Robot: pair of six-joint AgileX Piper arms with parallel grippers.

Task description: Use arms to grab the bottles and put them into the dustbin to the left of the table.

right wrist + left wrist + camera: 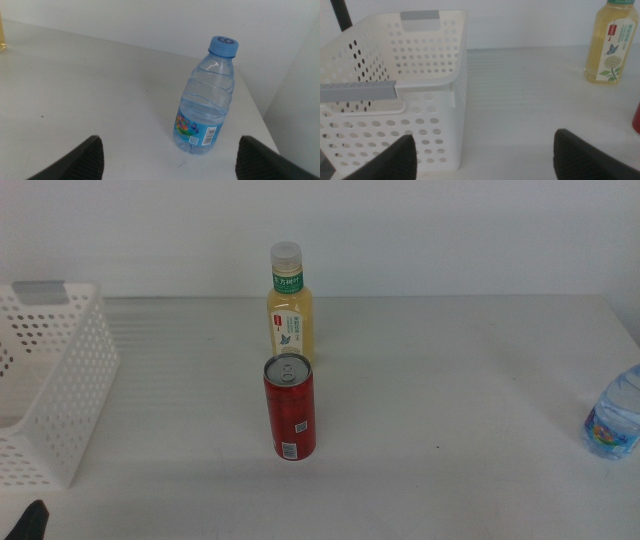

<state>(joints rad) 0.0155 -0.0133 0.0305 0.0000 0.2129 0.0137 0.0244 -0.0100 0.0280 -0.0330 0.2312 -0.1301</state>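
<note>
A: Middle view, taking the surface [450,380] as a clock face. Red can [289,408] stands upright near centre. Pale-yellow bottle [289,305] is upright just behind it, toward 12, close but apart as far as I can tell. Small water bottle [613,412] sits far out at 3, cut by the frame edge. Dustbin [60,370] is at 9, with no bottle showing in the part of it on view.

B: Grippers?

A: Left gripper [482,155] sits low at about 7 — only a dark tip shows in the middle view. Its wrist camera has the two jaws set wide apart with nothing between them, the dustbin wall right ahead, the yellow bottle off beyond. Right gripper [170,157] is out of the middle view. Its wrist camera shows jaws spread just as wide, empty, with the water bottle standing upright ahead and roughly between their lines, well short of contact.

B: Step in hand?

A: By my reading, the very start: both bottles and the can stand on the surface, none gripped.

B: Next move?

A: Likely the right gripper goes forward to straddle the water bottle at label height, then closes — squarely, since the bottle is light and near the edge, so a glancing touch could tip it. The carry to 9 is long; a handover may be needed.
</note>
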